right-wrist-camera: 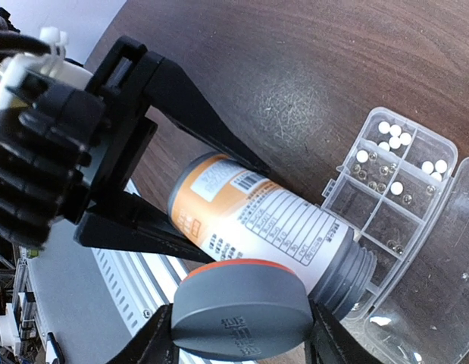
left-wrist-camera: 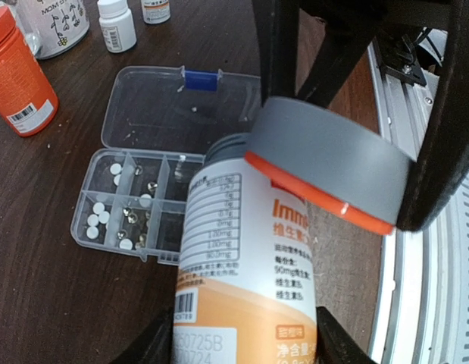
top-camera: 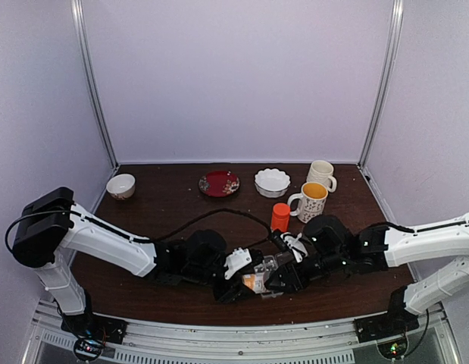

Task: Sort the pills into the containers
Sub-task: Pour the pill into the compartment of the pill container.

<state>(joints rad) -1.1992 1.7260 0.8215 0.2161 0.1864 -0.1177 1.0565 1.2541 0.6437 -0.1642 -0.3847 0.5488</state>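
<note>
Bright even light, soft shadows. Glare on table (right-wrist-camera: pixel 310 83) in right wrist view; bottle (left-wrist-camera: pixel 242 250), cap (left-wrist-camera: pixel 325 167) slightly soft close up.

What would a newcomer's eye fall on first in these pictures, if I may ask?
The orange-and-white bottle held between both arms at the table's near edge stands out first. The left gripper clamps its body while the right gripper holds the grey cap, off the neck. Just beyond lies the open pill box, with white pills in some compartments.
</note>
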